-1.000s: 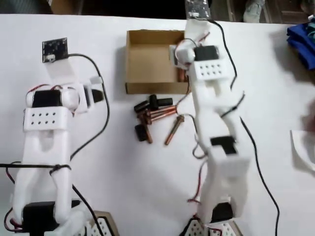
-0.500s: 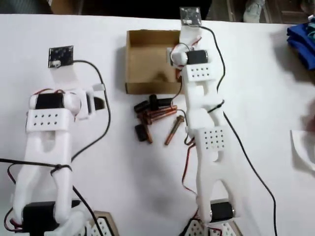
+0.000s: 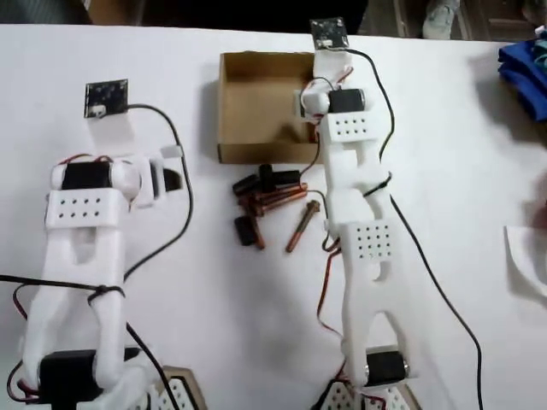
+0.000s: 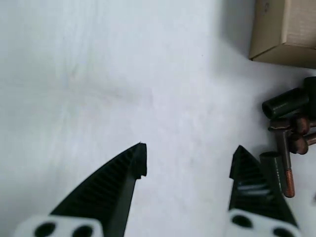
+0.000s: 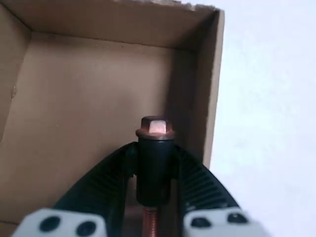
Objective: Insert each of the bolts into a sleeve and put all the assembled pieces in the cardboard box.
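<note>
My right gripper [image 5: 154, 163] is shut on an assembled piece [image 5: 154, 158], a copper bolt inside a black sleeve, held over the inside of the cardboard box [image 5: 89, 108] near one wall. From above, the right arm [image 3: 342, 111] reaches over the box's [image 3: 256, 102] right side. A pile of copper bolts [image 3: 282, 198] and black sleeves [image 3: 267, 178] lies on the table just in front of the box. My left gripper [image 4: 190, 158] is open above bare table; the sleeves [image 4: 286, 101] and bolts [image 4: 289, 148] lie just beyond one finger, with a box corner [image 4: 286, 29] farther off.
A white table carries both arms. A blue cloth [image 3: 526, 73] lies at the far right edge and a white object [image 3: 526, 256] sits at the right. Cables [image 3: 179, 196] trail from each arm across the table.
The right arm has drawn slightly back and to the left and lowered toward the box, carrying the assembled piece over the box's inside. The left arm shifted slightly early on, then stayed put.
</note>
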Robot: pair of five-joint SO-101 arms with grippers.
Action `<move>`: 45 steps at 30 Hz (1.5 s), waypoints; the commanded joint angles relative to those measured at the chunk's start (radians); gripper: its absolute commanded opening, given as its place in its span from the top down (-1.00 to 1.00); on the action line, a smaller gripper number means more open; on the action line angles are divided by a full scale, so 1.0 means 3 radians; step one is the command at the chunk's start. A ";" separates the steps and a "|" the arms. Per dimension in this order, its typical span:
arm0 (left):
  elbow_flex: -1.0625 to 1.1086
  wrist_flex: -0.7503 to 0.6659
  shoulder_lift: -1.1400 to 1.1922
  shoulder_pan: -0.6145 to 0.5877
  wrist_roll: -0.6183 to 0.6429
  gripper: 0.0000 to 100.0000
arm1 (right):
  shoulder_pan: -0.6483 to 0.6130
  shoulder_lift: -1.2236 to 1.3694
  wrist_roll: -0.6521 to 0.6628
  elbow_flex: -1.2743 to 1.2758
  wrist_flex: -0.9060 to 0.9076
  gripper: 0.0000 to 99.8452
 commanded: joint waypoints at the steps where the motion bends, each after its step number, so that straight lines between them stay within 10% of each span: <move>1: -0.0008 0.0005 -0.0148 -0.0020 -0.0015 0.43 | -0.0013 -0.0003 0.0041 -0.0159 0.0008 0.96; 18: -0.0008 0.0005 -0.0148 -0.0020 -0.0015 0.43 | -0.0049 0.0212 0.0046 -0.0189 -0.0018 0.95; 26: -0.0008 0.0005 -0.0148 -0.0020 -0.0015 0.43 | -0.0222 0.0187 0.0051 -0.0194 -0.0013 0.44; 45: -0.0033 -0.0026 -0.0128 -0.0020 -0.0010 0.43 | 0.0120 -0.0580 0.0056 -0.1013 0.1542 0.67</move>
